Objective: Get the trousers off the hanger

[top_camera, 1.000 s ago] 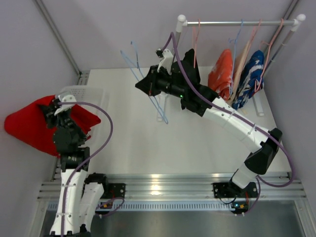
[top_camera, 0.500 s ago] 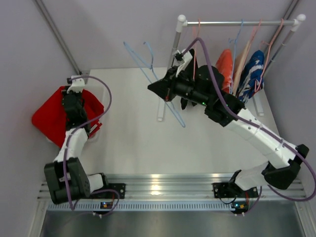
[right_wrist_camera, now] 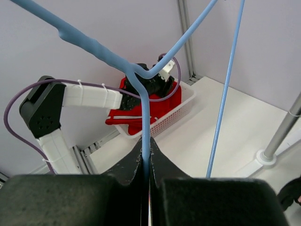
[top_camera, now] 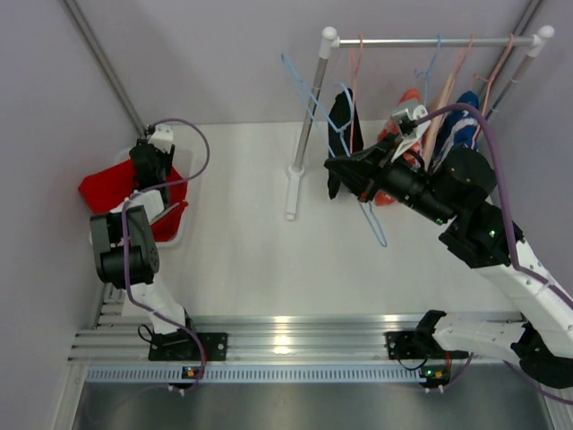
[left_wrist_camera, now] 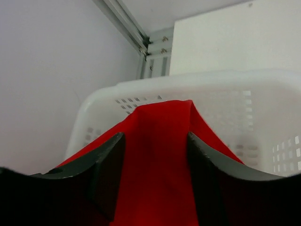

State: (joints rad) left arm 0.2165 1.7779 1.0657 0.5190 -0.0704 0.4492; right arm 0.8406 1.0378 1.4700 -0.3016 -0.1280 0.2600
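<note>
Two robot arms work at a white table [top_camera: 251, 260] inside a grey-walled cell. On the right, the right gripper [right_wrist_camera: 146, 155] has its jaws pressed together on the thin wire of a bare blue hanger [right_wrist_camera: 145, 117], which it holds up in the air. From above, the hanger slants across the space in front of the clothes rail [top_camera: 430, 41].

On the left, the left gripper [left_wrist_camera: 155, 141] reaches over a white perforated basket [left_wrist_camera: 263, 117] at the table's left edge. Its jaws stand spread, and the red trousers [left_wrist_camera: 157, 197] lie in a heap between the fingers [left_wrist_camera: 110, 174]. The cloth rises in a fold against the basket's far wall and spills over the basket's outer side in the overhead view.

Farther back, the black trousers [top_camera: 339, 125] hang below the rail, just beside its left post. The blue hanger crosses in front of them. Along the rail to the right hang an orange-and-white garment [top_camera: 410, 97], partly hidden by the right arm, and a blue-and-white garment [top_camera: 464, 112].
</note>
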